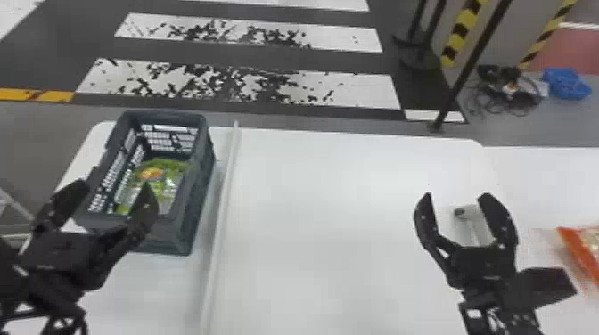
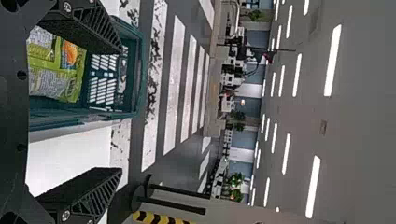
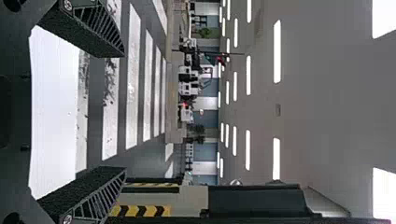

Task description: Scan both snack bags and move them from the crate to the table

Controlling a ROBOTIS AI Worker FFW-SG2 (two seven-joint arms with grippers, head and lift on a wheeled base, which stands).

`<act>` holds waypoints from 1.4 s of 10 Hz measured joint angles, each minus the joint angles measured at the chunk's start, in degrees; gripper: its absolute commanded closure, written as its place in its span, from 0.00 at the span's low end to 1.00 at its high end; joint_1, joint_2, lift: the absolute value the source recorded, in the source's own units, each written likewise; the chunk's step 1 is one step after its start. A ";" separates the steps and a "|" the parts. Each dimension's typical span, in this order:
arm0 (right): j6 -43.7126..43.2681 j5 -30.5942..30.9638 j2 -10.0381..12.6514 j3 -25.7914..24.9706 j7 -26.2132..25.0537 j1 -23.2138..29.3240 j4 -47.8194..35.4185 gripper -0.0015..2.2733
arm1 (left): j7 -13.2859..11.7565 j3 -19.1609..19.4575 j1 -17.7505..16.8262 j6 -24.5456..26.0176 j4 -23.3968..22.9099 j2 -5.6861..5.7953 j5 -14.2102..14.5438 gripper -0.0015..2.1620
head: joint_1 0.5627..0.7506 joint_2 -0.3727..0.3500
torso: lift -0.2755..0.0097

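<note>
In the head view my left gripper (image 1: 115, 186) stands open over the near end of the grey crate (image 1: 171, 234). A green snack bag (image 1: 153, 173) lies inside the crate, partly behind one finger. The left wrist view has the open left gripper (image 2: 120, 112), the snack bag (image 2: 53, 70) and the crate (image 2: 140, 70). My right gripper (image 1: 457, 196) is open above the table's right part, and in the right wrist view the gripper (image 3: 124, 112) holds nothing. A white device with a dark tip, perhaps the scanner (image 1: 476, 223), appears between its fingers. An orange-edged bag (image 1: 579, 251) lies at the far right.
A raised pale strip (image 1: 223, 196) runs across the white table (image 1: 334, 214) just right of the crate. Beyond the table's far edge stand a dark pole (image 1: 468, 71) and striped posts, with cables and a blue item (image 1: 566, 83) on the floor.
</note>
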 measured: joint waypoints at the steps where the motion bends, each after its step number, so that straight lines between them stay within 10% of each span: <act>1: 0.91 0.57 0.71 0.67 -0.06 0.27 0.46 0.03 | 0.16 -0.03 -0.90 -0.49 0.97 1.09 0.14 0.05 | 0.70 0.51 | 0.84; 4: 4.14 2.52 3.11 1.28 -0.82 0.94 0.56 0.04 | 0.26 0.34 -5.67 5.18 2.64 8.99 2.13 0.06 | 0.70 0.54 | 0.84; 9: 10.89 7.11 4.00 3.88 -2.86 2.63 -1.44 0.04 | -13.74 5.09 -22.62 20.33 12.19 26.66 5.48 0.07 | 0.70 0.71 | 0.84; 12: 13.10 8.34 3.99 5.28 -3.05 2.48 -1.70 0.04 | -30.38 2.32 -36.05 24.20 24.41 28.37 -3.44 0.07 | 0.70 0.76 | 0.84; 14: 14.18 8.84 3.92 6.07 -3.17 2.19 -1.72 0.04 | -35.91 -0.97 -42.09 24.43 31.28 28.36 -7.98 0.06 | 0.70 0.79 | 0.84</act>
